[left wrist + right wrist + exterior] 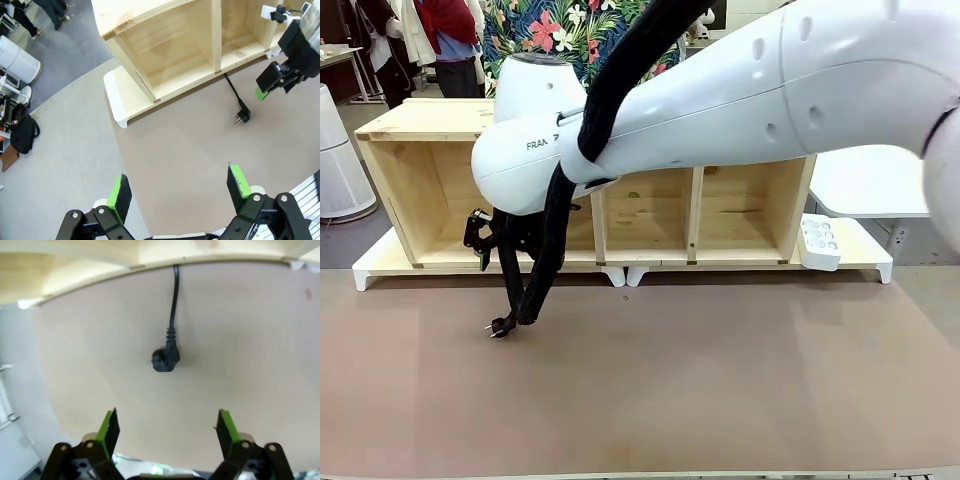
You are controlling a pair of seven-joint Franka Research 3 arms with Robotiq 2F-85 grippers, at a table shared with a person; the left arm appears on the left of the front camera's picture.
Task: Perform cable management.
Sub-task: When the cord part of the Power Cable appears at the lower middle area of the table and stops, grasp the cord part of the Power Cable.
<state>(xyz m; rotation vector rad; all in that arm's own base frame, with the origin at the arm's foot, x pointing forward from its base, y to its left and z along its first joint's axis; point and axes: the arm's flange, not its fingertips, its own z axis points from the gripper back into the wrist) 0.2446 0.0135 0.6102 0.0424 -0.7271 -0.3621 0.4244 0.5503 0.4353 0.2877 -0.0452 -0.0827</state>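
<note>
Front view: right gripper hangs over the table. The cable ends at its plug just below it, slightly robot-side.

Left wrist view: left gripper has jaws wide and is empty. The cable lies well ahead, up-right, much closer to the right gripper.

Right wrist view: right gripper is spread wide, holding nothing. The plug is dead ahead, centred between the fingers. The cord runs straight away under the shelf, crosswise to the closing direction. Right arm looks nearer.

Cable glossy black plastic; shelf pale bare wood, smooth; tabletop matt brown, smooth.
</note>
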